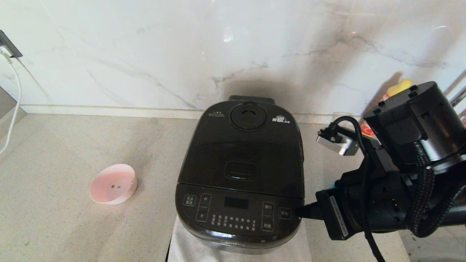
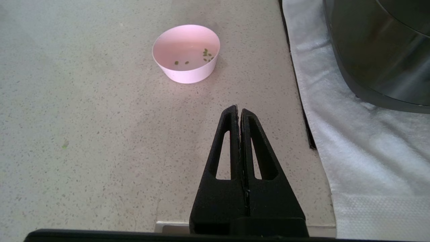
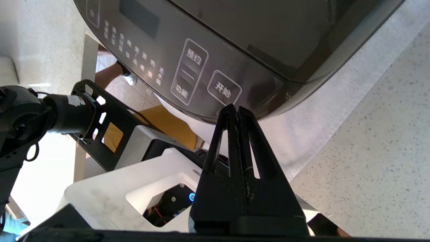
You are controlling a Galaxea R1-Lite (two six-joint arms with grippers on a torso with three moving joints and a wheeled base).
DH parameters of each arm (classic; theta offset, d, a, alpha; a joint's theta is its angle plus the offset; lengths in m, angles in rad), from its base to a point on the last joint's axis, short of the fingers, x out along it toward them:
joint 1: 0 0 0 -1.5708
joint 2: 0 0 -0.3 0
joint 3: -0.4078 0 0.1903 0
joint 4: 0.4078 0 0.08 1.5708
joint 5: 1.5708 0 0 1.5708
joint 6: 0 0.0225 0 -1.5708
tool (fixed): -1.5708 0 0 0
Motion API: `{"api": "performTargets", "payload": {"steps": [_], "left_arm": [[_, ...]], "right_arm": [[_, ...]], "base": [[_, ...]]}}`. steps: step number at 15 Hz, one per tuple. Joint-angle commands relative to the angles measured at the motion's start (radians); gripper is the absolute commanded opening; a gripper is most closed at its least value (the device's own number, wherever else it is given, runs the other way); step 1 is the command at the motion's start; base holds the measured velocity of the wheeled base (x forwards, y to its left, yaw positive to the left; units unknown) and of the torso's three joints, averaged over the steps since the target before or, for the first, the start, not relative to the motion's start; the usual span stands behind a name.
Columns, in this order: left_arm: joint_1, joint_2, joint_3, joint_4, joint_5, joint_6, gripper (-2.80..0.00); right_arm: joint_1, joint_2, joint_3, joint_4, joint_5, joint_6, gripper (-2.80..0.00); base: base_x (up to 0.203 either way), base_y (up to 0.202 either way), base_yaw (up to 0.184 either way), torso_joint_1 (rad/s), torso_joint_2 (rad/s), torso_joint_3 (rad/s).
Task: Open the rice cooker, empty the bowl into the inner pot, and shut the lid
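The black rice cooker (image 1: pixel 240 174) stands mid-counter with its lid (image 1: pixel 242 153) down, so the inner pot is hidden. To its left a pink bowl (image 1: pixel 113 183) sits on the counter with a few small green bits inside. My right gripper (image 1: pixel 299 211) is shut and empty, its tips right at the cooker's front right corner, beside the panel button (image 3: pixel 224 88); the right wrist view shows this gripper (image 3: pixel 234 107) close to the cooker (image 3: pixel 201 50). The left gripper (image 2: pixel 239 109) is shut and empty, hovering over the counter short of the bowl (image 2: pixel 186 53). The cooker (image 2: pixel 379 50) is off to that gripper's side.
A white cloth (image 1: pixel 189 243) lies under the cooker and reaches the counter's front edge. A marble wall backs the counter. A socket with a white cable (image 1: pixel 9 51) is at the far left. A yellow-topped bottle (image 1: pixel 398 87) stands behind my right arm.
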State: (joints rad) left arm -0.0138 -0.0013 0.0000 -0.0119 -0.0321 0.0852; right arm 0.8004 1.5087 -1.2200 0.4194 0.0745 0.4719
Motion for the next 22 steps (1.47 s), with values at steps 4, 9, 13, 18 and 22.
{"api": "performTargets", "payload": {"steps": [4, 9, 13, 18, 22], "left_arm": [[0.0, 0.0, 0.008, 0.0, 0.0, 0.001, -2.8], [0.0, 0.0, 0.008, 0.0, -0.001, 0.001, -2.8], [0.0, 0.0, 0.008, 0.0, -0.001, 0.001, -2.8], [0.0, 0.0, 0.008, 0.0, 0.0, 0.001, -2.8], [0.0, 0.0, 0.008, 0.0, 0.0, 0.001, -2.8]], "right_arm": [[0.003, -0.011, 0.012, 0.006, -0.002, 0.004, -2.8], [0.004, -0.004, 0.02, 0.004, 0.001, 0.004, -2.8], [0.008, -0.016, 0.019, 0.005, -0.001, 0.004, -2.8], [0.009, 0.008, 0.017, 0.003, 0.002, 0.004, -2.8], [0.014, 0.024, -0.003, 0.002, 0.002, 0.004, -2.8]], "base": [[0.0, 0.0, 0.0, 0.0, 0.0, 0.0], [0.0, 0.0, 0.0, 0.0, 0.0, 0.0], [0.0, 0.0, 0.0, 0.0, 0.0, 0.0], [0.0, 0.0, 0.0, 0.0, 0.0, 0.0], [0.0, 0.0, 0.0, 0.0, 0.0, 0.0]]}}
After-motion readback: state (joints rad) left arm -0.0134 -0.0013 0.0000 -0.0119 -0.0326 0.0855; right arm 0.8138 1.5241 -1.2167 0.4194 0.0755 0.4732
